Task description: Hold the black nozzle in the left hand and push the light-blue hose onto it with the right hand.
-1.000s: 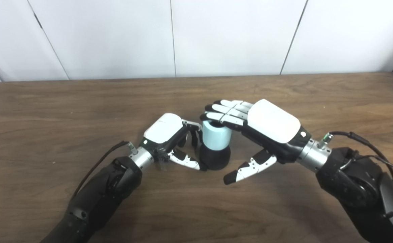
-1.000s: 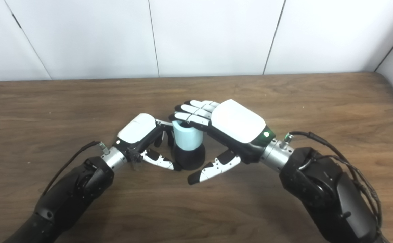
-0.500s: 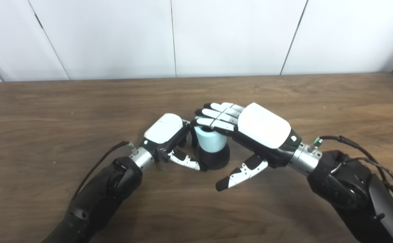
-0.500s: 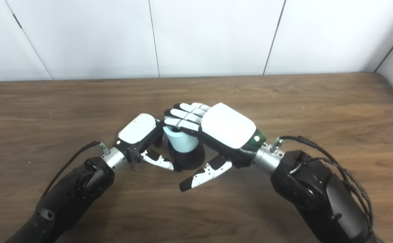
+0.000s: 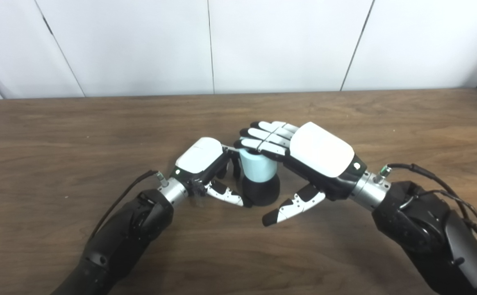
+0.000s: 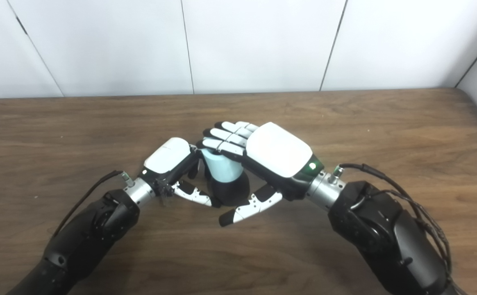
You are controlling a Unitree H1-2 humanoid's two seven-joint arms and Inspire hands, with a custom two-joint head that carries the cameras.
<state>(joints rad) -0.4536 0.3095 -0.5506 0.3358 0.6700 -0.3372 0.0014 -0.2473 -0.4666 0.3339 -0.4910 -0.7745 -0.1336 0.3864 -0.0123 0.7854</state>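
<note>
While the hose (image 5: pixel 257 166) stands upright on top of the nozzle (image 5: pixel 260 191), the pair sits near the middle of the tabletop (image 5: pixel 58 123), well away from every edge. It is a short, pale-blue cylinder whose lower end meets the rounded black nozzle, and the nozzle's base rests on the wood. How far the hose is seated onto the nozzle cannot be told.

From the side toward the left edge, the left hand (image 5: pixel 204 166) clasps the nozzle: its thumb curls round the near side of the black base, touching it, and its fingers (image 5: pixel 236 166) reach down behind, by the joint of hose and nozzle. That hand is closed on the nozzle, with its white back turned upward.

Over the hose, the right hand (image 5: pixel 304 155) lies palm down. Its fingers (image 5: pixel 263 137) are stretched out straight, side by side, and rest across the hose's top rim, covering most of the opening. Its thumb (image 5: pixel 294 203) points down and toward the near edge, clear of both hose and nozzle, its black tip close to the wood. So this hand is spread flat, gripping nothing.

Both forearms come in from the near edge, and a cable (image 5: pixel 435 176) loops over the right wrist.
</note>
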